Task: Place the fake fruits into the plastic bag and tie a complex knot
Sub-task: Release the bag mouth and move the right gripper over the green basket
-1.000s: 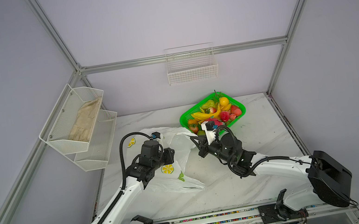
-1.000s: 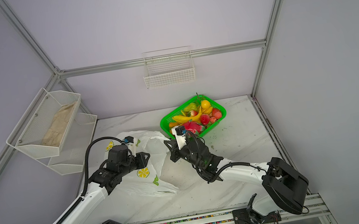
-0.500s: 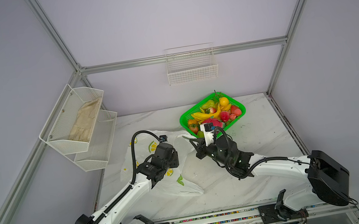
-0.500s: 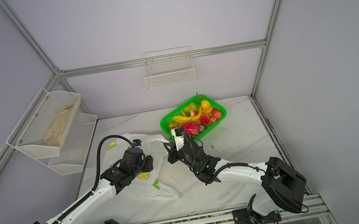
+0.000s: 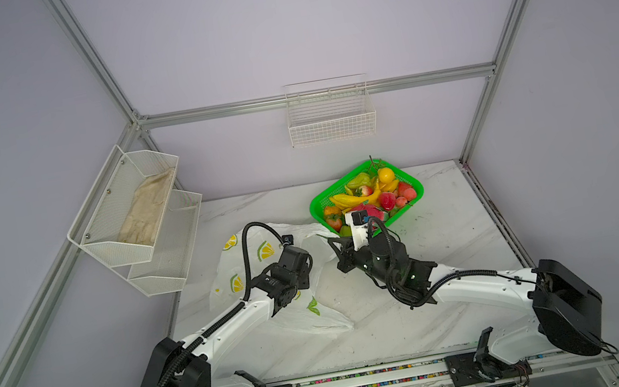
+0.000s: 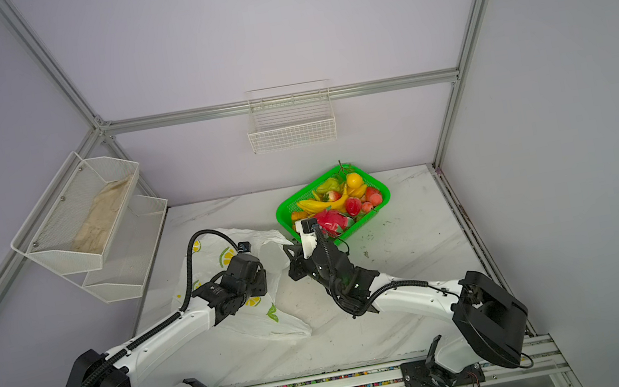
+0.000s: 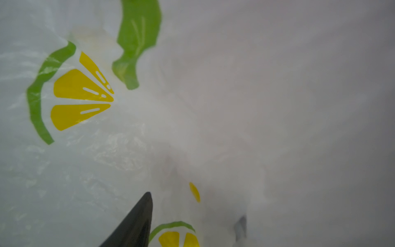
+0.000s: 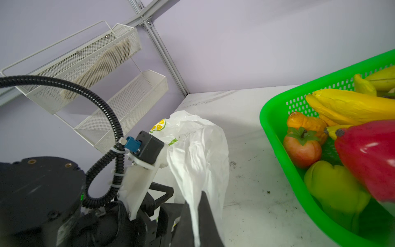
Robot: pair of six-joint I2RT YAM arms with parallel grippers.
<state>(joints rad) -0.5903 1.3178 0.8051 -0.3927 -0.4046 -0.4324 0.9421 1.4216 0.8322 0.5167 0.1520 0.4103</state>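
The white plastic bag (image 5: 266,252) (image 6: 272,251), printed with lemons, lies crumpled on the table's left half. My left gripper (image 7: 195,209) is pressed down into it, open. One dark finger (image 7: 136,222) shows outside the film. The other finger (image 7: 240,227) is only a grey shadow behind the film, and a fold lies between them. My right gripper (image 5: 336,246) (image 8: 195,213) is shut on a twisted strip of the bag's rim, just right of the left gripper. The fake fruits (image 5: 367,194) (image 6: 336,203) (image 8: 352,107) fill the green basket (image 5: 315,212).
The green basket's near rim (image 8: 277,149) stands close behind the right wrist. A white two-tier mesh shelf holding a beige cloth (image 5: 146,212) hangs on the left wall. A wire basket (image 5: 331,119) hangs on the rear wall. The left arm's cable (image 8: 102,102) arches over the bag.
My left gripper has come down on the bag, close to the right gripper. The right gripper has stayed in place, still pinching the bag's rim.
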